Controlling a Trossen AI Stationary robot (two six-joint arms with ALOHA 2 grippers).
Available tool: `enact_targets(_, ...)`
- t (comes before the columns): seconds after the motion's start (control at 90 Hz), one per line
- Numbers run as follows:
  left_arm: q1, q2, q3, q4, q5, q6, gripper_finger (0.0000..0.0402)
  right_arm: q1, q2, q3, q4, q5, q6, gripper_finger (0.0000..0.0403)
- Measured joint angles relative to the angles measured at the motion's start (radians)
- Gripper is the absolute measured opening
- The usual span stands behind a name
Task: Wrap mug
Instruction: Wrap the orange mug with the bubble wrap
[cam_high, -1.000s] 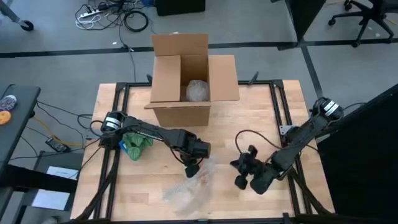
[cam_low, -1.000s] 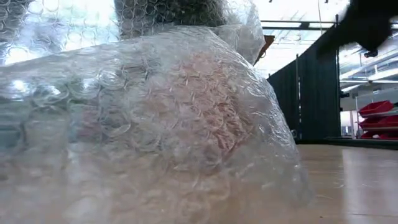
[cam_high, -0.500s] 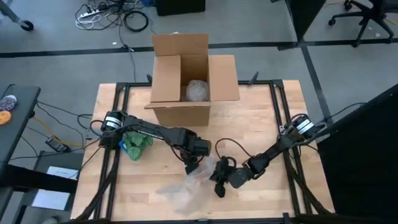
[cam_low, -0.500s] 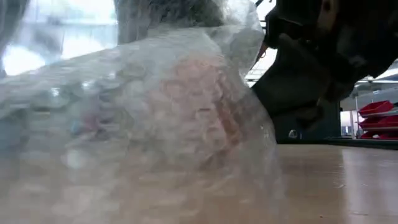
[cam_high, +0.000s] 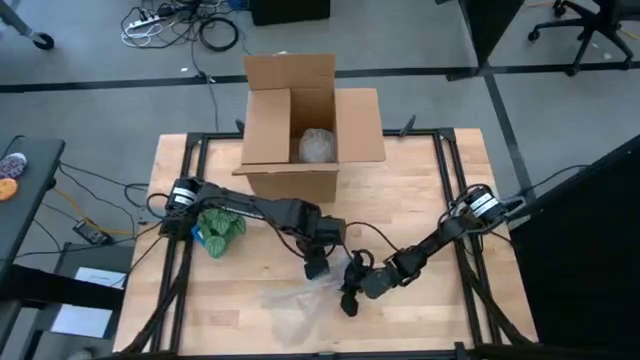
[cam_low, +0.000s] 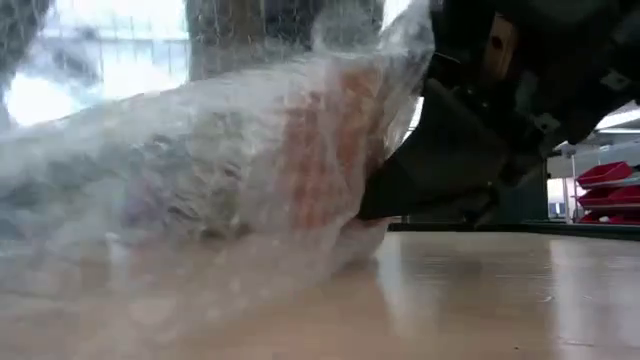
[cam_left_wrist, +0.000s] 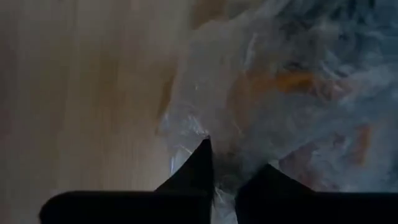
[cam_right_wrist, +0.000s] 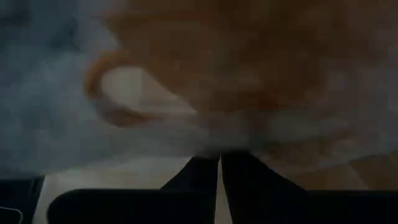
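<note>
Because the bubble wrap (cam_high: 300, 305) must fold over the mug (cam_low: 325, 140), both grippers meet at its far edge: the left gripper (cam_high: 317, 268) pinches the film with closed fingers, and the right gripper (cam_high: 349, 300), fingers nearly shut, presses beside it. The mug's axis I cannot tell.
</note>
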Motion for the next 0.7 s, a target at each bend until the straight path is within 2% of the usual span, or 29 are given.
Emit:
enact_targets(0.256,-0.001,0.115,-0.001,-0.018,0.053,0.033,0.0031,0.025,-0.041,0.0,-0.002,0.008,0.038,0.0)
enact_targets(0.556,0.004,0.136,0.018,0.043,0.056,0.053,0.0034,0.032,-0.057,0.0,-0.019,-0.037,0.058,0.0002)
enact_targets(0.7,0.003,0.141,0.045,0.056,0.036,0.052,0.0052,0.032,-0.057,0.001,-0.029,-0.03,0.05,0.0011)
